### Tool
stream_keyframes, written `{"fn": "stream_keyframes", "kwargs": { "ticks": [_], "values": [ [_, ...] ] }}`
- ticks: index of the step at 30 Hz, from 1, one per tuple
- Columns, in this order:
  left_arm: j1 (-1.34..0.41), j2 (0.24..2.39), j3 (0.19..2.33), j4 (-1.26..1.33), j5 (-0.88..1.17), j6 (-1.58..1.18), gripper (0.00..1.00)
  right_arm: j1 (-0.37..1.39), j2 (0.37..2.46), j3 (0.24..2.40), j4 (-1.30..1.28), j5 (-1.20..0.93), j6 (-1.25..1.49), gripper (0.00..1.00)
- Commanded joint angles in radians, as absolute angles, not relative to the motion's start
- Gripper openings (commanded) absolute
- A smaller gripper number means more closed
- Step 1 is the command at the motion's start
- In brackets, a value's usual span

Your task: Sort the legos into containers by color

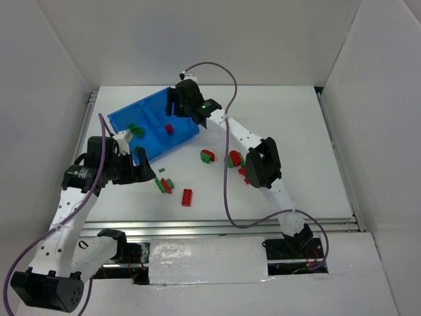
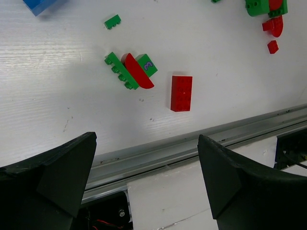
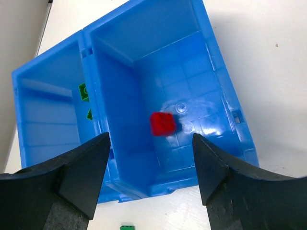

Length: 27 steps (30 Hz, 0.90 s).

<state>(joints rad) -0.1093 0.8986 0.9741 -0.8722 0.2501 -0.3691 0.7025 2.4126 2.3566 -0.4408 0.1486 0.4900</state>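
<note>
Right hand (image 3: 149,143) hung over the blue bin (image 3: 216,72), fingers spread wide and holding nothing. Beneath it a red brick (image 3: 163,123), blurred, showed in the bin's 3 o'clock compartment (image 3: 201,96). The 9 o'clock compartment (image 3: 43,120), across the divider, held green bricks (image 3: 84,91) close to that divider. Left hand (image 2: 146,143) was likewise wide open and empty, poised above the worktop (image 1: 296,131) at the bin's 7 o'clock.

Loose legos lay on the worktop on the bin's 5 o'clock side. A long red brick (image 2: 181,93) lay just beside a green-and-red cluster (image 2: 132,71), with a small green brick (image 2: 112,21) apart from both. More red and green pieces (image 1: 234,158) sat at 3 o'clock from these, partly behind the right arm.

From above, the bin stood skewed at the 10 o'clock part of the white worktop. A metal rail (image 2: 163,151) ran along the worktop's 6 o'clock edge, and plain white walls (image 1: 217,39) closed in the other three sides.
</note>
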Motion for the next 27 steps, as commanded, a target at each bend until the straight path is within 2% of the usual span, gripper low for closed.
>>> {"fn": "stream_keyframes", "kwargs": {
  "ticks": [1,3,4,6,9,16,19,23,27],
  "values": [
    [-0.115,0.888,0.974,-0.825,0.299,-0.350,1.00,0.710,2.337,2.379,-0.416,0.152,0.465,0.77],
    [-0.136,0.917,0.973,-0.815,0.311,-0.365,1.00,0.712,2.255,2.303,-0.414,0.199,0.497,0.79],
    [-0.156,0.929,0.968,-0.807,0.305,-0.382,1.00,0.712,2.143,2.240,-0.391,0.228,0.517,0.80],
    [-0.221,0.974,0.956,-0.778,0.250,-0.455,0.99,0.704,2.025,2.058,-0.385,0.310,0.544,0.82],
    [-0.473,1.066,0.971,-0.723,0.070,-0.581,0.99,0.687,1.811,1.866,-0.420,0.372,0.558,0.84],
    [-0.682,1.331,0.974,-0.588,-0.103,-0.727,1.00,0.646,1.355,1.421,-0.479,0.364,0.531,0.86],
    [-0.729,1.462,1.009,-0.583,-0.184,-0.767,1.00,0.624,1.238,1.312,-0.508,0.322,0.551,0.86],
    [-0.755,1.571,1.023,-0.545,-0.187,-0.785,0.96,0.604,1.152,1.255,-0.538,0.298,0.545,0.86],
    [-0.776,1.667,1.029,-0.512,-0.189,-0.802,0.85,0.598,1.105,1.265,-0.557,0.302,0.500,0.86]
  ]
}}
